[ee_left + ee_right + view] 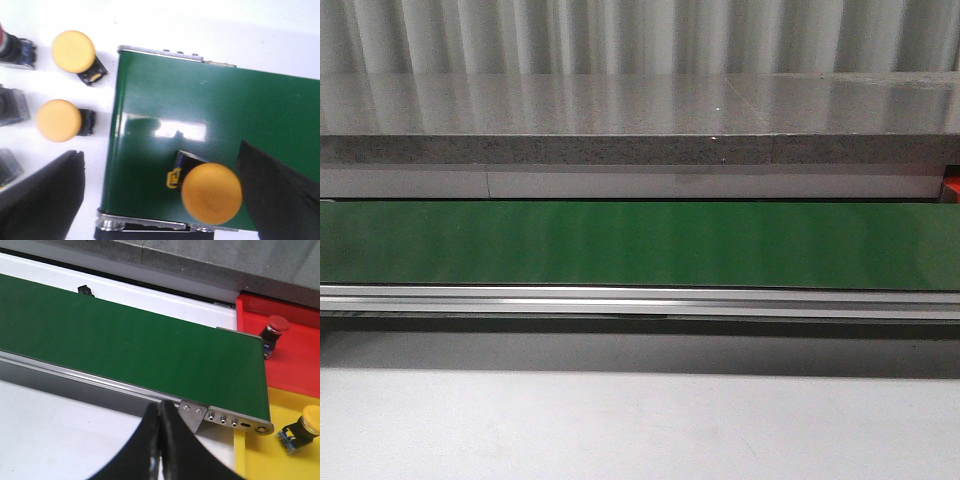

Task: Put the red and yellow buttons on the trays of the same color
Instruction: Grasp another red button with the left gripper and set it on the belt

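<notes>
Left jaws stand apart above a yellow button (pixel 211 193) on the green belt (pixel 210 125); right jaws are pressed together, empty. Closing off-centre could tip the button off the belt's edge.

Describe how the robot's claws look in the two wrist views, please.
Both are plain black. The left claw shows two broad, flat, wedge-shaped fingers, blurred at the edges. The right claw shows two smooth, curved fingers narrowing towards the tips. No cables or markings are visible.
</notes>
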